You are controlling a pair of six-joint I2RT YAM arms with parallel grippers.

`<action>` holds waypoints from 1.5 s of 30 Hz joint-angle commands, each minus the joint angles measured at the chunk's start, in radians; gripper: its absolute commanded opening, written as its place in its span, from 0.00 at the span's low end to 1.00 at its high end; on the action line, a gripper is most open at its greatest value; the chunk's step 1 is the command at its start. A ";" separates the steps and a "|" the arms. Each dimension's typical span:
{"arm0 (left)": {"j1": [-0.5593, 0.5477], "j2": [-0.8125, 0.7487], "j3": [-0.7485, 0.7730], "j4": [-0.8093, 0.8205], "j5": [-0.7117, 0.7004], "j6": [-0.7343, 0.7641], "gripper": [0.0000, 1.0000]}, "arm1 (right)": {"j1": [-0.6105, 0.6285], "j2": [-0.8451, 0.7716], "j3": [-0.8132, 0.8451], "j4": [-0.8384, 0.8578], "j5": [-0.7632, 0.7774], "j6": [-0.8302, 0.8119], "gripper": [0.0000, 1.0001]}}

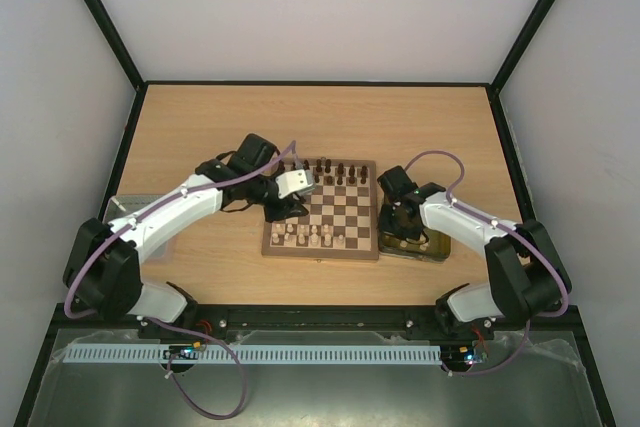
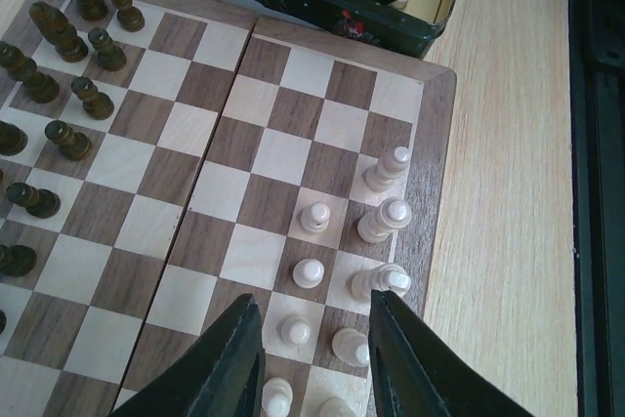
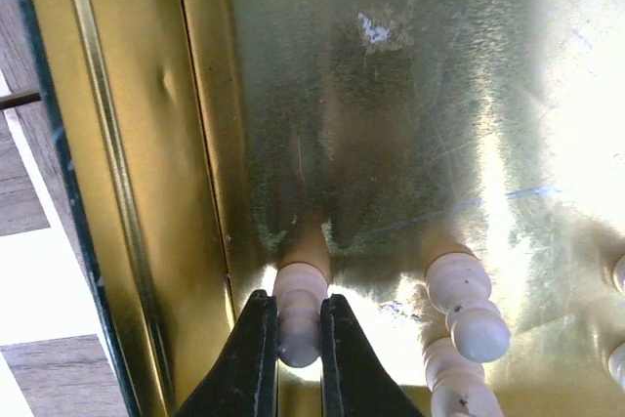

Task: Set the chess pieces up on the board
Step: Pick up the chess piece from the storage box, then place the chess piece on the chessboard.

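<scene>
The board (image 1: 345, 219) lies mid-table, with dark chess pieces (image 1: 335, 169) along its far edge and cream chess pieces (image 1: 312, 237) along its near edge. My left gripper (image 1: 285, 205) hovers over the board's left part. In the left wrist view it (image 2: 317, 339) stands open above the cream pieces (image 2: 383, 222), and nothing is gripped. My right gripper (image 1: 400, 235) reaches down into the gold tray (image 1: 432, 250). The right wrist view shows it (image 3: 296, 308) shut on a cream chess piece (image 3: 301, 285) standing on the tray floor.
Other cream pieces (image 3: 467, 312) stand just right of the held one. The gold tray's wall (image 3: 127, 192) rises close on its left. Dark pieces (image 2: 68, 85) fill the board's far rows. A grey tray (image 1: 122, 205) sits at the table's left edge.
</scene>
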 commanded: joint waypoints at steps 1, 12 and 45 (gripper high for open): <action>-0.014 0.013 0.029 0.025 -0.025 -0.014 0.31 | -0.004 -0.019 0.021 -0.037 0.047 -0.006 0.02; -0.056 0.055 0.045 0.079 -0.099 -0.050 0.24 | -0.004 -0.048 0.253 -0.213 0.143 -0.038 0.02; 0.111 -0.025 -0.058 0.054 0.056 -0.014 0.25 | 0.304 0.178 0.390 -0.128 0.044 0.073 0.02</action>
